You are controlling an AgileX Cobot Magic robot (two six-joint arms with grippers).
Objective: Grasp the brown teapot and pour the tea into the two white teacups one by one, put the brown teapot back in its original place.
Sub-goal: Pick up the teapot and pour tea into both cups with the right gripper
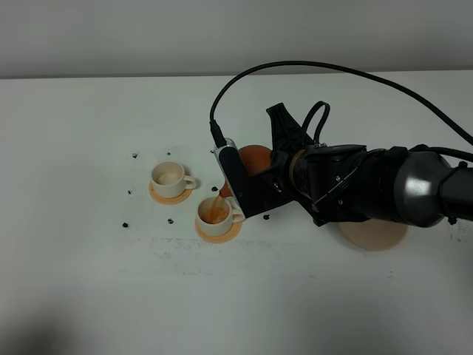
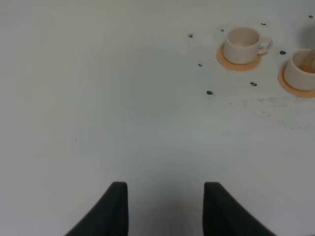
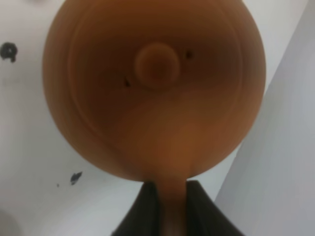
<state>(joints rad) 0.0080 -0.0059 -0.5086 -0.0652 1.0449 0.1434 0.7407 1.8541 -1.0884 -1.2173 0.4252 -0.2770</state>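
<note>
Though half behind right claw (image 3: 172, 206) (lid blurry), brown teapot (image 1: 255, 157)

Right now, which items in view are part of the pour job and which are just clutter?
Job: brown teapot, right gripper holding it, near teacup being filled, far teacup, beige disc.
Not job: orange coasters, black marks, idle left gripper.

black right gripper (image 3: 170, 209) on glossy dark arm (image 1: 384, 194) with looping black cable (image 1: 310, 68).

brown teapot (image 3: 154, 98) — fills frame, lid knob (image 3: 156, 65) visible | jaws — clamped on handle (image 3: 172, 201)
</note>
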